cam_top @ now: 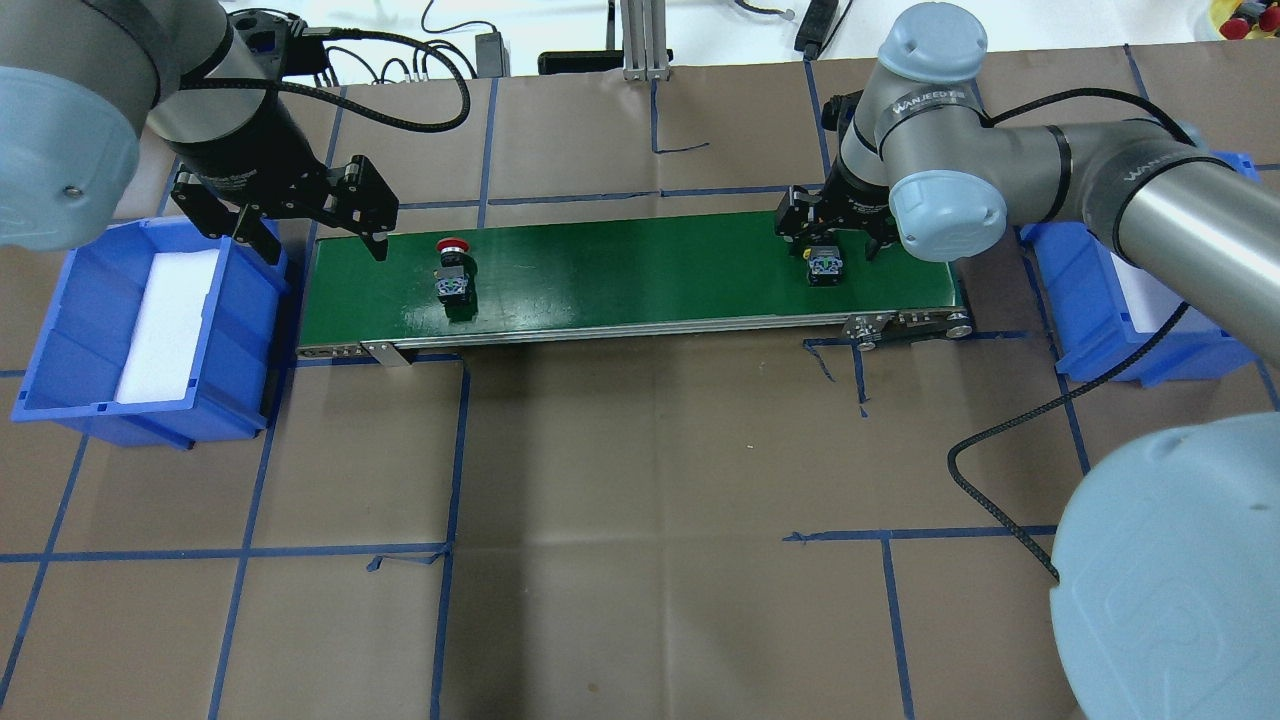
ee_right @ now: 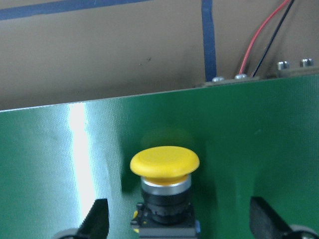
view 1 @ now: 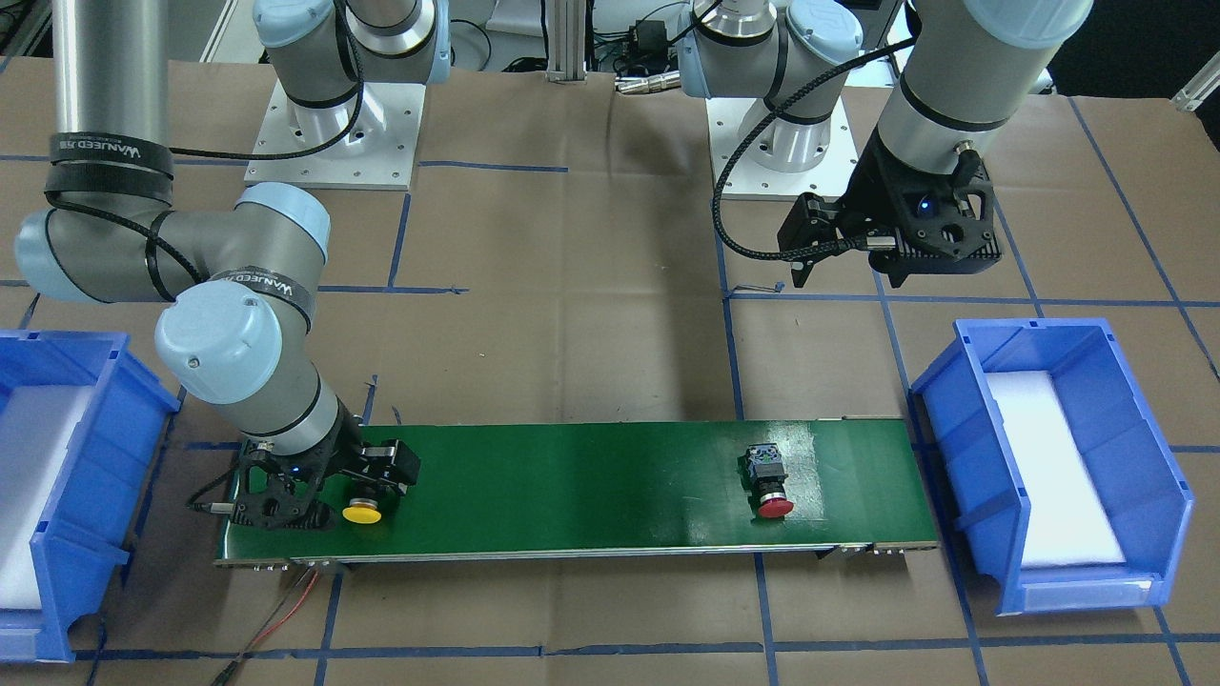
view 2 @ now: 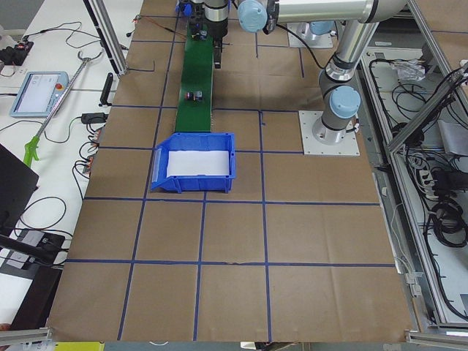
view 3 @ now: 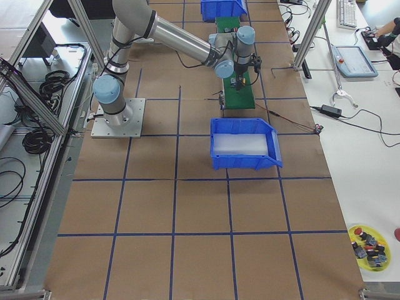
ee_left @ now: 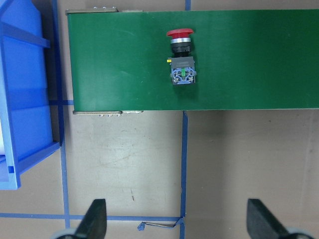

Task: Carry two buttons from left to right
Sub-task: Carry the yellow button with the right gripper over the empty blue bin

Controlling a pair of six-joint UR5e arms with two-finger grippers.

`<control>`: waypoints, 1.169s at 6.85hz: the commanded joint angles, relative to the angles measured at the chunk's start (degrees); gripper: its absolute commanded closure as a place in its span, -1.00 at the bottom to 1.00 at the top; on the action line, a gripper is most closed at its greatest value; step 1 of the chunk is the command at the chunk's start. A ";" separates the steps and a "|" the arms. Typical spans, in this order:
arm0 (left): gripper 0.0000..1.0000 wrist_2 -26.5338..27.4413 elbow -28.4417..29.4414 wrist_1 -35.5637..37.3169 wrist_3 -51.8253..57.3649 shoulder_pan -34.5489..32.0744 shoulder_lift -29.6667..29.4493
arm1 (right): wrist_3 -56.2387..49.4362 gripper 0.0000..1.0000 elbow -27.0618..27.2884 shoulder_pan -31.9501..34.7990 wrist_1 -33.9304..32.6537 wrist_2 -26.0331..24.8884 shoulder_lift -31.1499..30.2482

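The red button [cam_top: 452,270] lies on its side near the left end of the green belt [cam_top: 640,270]; it also shows in the front view [view 1: 770,481] and the left wrist view [ee_left: 182,55]. My left gripper [cam_top: 323,245] is open and empty, raised off the belt's near edge, toward its left end, apart from the red button. The yellow button [view 1: 362,512] lies at the belt's right end. My right gripper [view 1: 348,491] is open and low around it. In the right wrist view the yellow button [ee_right: 164,172] lies between the spread fingers [ee_right: 97,219], which do not touch it.
A blue bin [cam_top: 60,340] with a white foam liner stands off the belt's left end. A second blue bin [cam_top: 1075,300] stands off the right end, partly under my right arm. Brown paper with blue tape lines covers the table [cam_top: 640,480].
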 commanded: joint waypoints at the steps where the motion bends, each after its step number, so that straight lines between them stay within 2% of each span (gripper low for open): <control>1: -1.00 -0.10 -0.07 -0.01 -0.01 -0.08 0.01 | -0.69 0.36 -0.18 0.00 0.46 -4.04 0.32; 2: -1.00 -0.10 -0.24 -0.01 -0.01 -0.08 0.18 | -0.86 0.86 -1.92 0.00 1.07 -4.23 -0.03; 4: -1.00 -0.10 -0.33 0.08 -0.01 -0.08 0.19 | -7.25 0.90 -5.96 -0.78 5.88 -6.06 -1.08; 5: -1.00 -0.10 -0.50 0.17 -0.01 -0.08 0.27 | -10.59 0.90 -7.98 -2.62 9.39 -8.08 -4.04; 7: -1.00 -0.10 -0.77 0.25 -0.01 -0.08 0.54 | -24.34 0.90 -10.63 -14.78 16.17 -7.76 -9.15; 8: -1.00 0.07 -0.77 0.25 0.08 -0.08 0.71 | -32.60 0.90 -10.99 -21.81 16.28 -7.66 -10.04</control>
